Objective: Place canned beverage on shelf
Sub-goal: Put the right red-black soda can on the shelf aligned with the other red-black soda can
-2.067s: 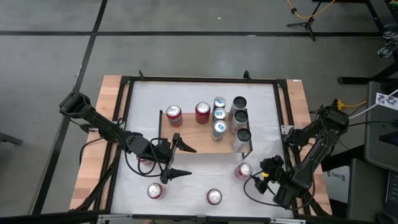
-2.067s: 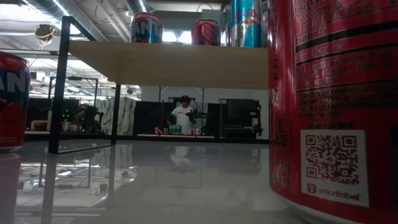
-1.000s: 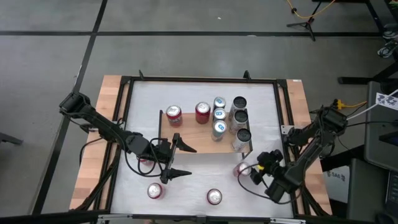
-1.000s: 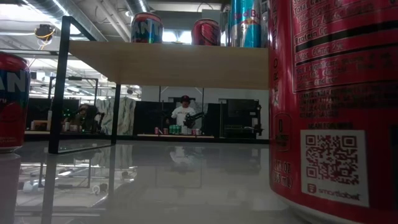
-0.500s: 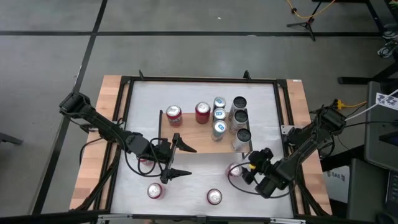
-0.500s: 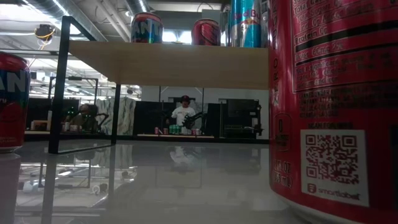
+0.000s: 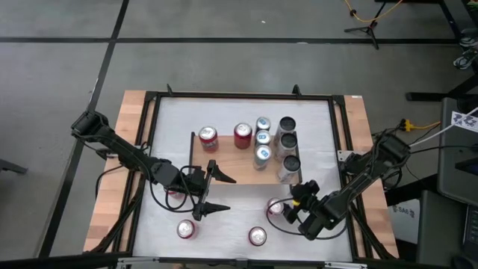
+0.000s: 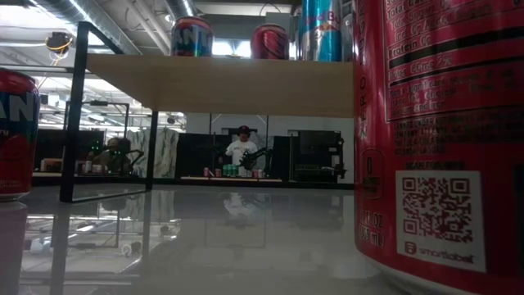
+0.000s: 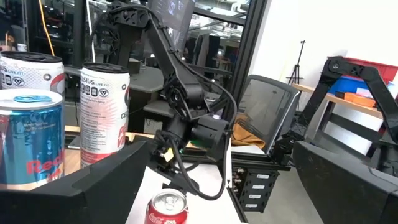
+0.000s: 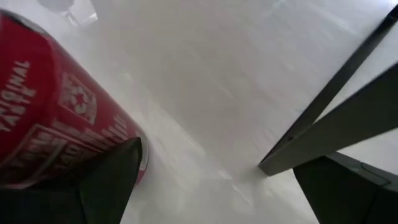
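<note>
The red can (image 7: 275,207) stands on the white counter (image 7: 231,224), lower right of centre, just in front of the shelf (image 7: 246,161). The right claw (image 7: 287,211) is spread wide beside it, gripping nothing. The left claw (image 7: 214,190), lower left of centre, gapes empty. Eight cans stand on the shelf.

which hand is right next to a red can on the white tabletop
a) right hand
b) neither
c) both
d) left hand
a: the high view shows the right hand open at the red can in front of the shelf, and its wrist view shows that can by one finger; the left hand sits open with no can at its fingers.
</note>
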{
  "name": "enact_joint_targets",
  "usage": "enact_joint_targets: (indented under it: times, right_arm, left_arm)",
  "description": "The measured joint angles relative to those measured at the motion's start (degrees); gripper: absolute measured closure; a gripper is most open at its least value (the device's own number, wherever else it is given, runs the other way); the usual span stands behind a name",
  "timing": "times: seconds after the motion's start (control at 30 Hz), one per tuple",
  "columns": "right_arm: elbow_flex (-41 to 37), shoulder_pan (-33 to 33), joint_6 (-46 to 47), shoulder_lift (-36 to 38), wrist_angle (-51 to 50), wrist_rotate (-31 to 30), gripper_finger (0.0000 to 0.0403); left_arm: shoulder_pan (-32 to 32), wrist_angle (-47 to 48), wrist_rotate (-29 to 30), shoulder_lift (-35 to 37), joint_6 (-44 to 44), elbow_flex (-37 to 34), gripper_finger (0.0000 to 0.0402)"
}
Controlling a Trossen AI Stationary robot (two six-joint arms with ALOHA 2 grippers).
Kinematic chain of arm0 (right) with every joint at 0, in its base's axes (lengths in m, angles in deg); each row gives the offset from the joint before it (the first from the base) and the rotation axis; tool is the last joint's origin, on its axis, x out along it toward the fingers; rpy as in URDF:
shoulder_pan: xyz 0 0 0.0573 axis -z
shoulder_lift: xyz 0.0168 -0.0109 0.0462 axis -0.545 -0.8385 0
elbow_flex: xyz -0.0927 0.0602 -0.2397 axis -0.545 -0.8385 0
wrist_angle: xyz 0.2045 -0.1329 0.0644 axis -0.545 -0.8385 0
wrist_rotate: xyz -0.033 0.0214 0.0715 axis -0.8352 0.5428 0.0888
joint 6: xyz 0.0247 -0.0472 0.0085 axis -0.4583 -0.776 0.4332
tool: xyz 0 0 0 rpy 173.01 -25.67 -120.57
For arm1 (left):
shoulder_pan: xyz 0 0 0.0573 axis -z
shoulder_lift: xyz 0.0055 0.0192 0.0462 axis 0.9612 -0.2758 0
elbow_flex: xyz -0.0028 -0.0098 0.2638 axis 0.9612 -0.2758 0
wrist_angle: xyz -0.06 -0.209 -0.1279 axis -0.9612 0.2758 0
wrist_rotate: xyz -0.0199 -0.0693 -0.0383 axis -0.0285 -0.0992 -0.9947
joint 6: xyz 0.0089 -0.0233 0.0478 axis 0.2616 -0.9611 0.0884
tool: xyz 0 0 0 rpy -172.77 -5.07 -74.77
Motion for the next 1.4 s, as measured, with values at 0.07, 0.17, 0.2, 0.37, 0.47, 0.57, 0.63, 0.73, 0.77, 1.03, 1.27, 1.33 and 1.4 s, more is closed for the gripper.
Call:
enact_joint_targets:
  times: [0.07,0.17,0.2,0.37,0.47,0.57,0.63,0.73,0.77,1.03,1.27,1.33,1.4]
  right_arm:
    - [0.0,0.34,0.02,-0.77,1.18,-0.26,0.0011]
    - [0.0,1.03,-0.14,-1.72,2.66,-0.29,0.0011]
    - [0.0,1.32,-0.26,-1.94,3.03,-0.24,0.0011]
    - [-0.02,1.37,-0.5,-2.23,3.54,-0.31,0.001]
    - [-0.02,1.35,-0.4,-2.21,3.43,-0.21,0.001]
    - [-0.02,1.35,-0.37,-2.14,3.16,0.51,0.001]
    - [0.0,1.35,-0.24,-2.12,2.72,0.81,0.001]
    - [0.02,1.35,-0.13,-2.1,2.35,1.26,0.001]
    - [0.02,1.35,-0.09,-2.1,2.29,1.33,0.001]
    - [0.04,1.24,0.2,1.34,-0.99,4.33,0.001]
    - [0.04,1.18,-0.08,6.82,-5.04,7.67,0.001]
    - [0.04,0.45,-0.75,8.19,-6.06,9.52,0.001]
    - [0.04,0.0,-1.04,9.23,-6.16,10.74,0.001]
  left_arm:
    - [-0.02,0.02,0.0,0.0,0.0,0.0,0.0005]
    - [-0.02,0.0,0.0,0.0,0.0,0.0,0.0005]
    - [0.0,0.0,0.0,0.0,-0.02,0.0,0.0005]
    - [0.0,0.02,0.0,0.0,-0.01,0.0,0.0005]
    - [-0.01,0.0,0.0,0.0,0.0,0.0,0.0005]
    - [0.0,0.02,0.0,0.0,0.0,0.0,0.0005]
    - [-0.02,0.0,0.0,0.0,0.0,0.0,0.0005]
    - [0.0,-0.13,0.11,0.0,-0.02,0.0,0.0005]
    - [0.0,-0.22,0.53,0.0,-0.04,0.0,0.0005]
    - [-0.02,-0.35,3.49,-1.42,-0.27,3.04,0.0005]
    - [-0.89,12.02,2.45,-10.35,2.54,16.71,0.0005]
    - [-1.34,17.85,2.49,-13.24,2.51,21.54,0.0005]
    - [-1.63,22.61,2.17,-16.07,2.47,26.37,0.0005]
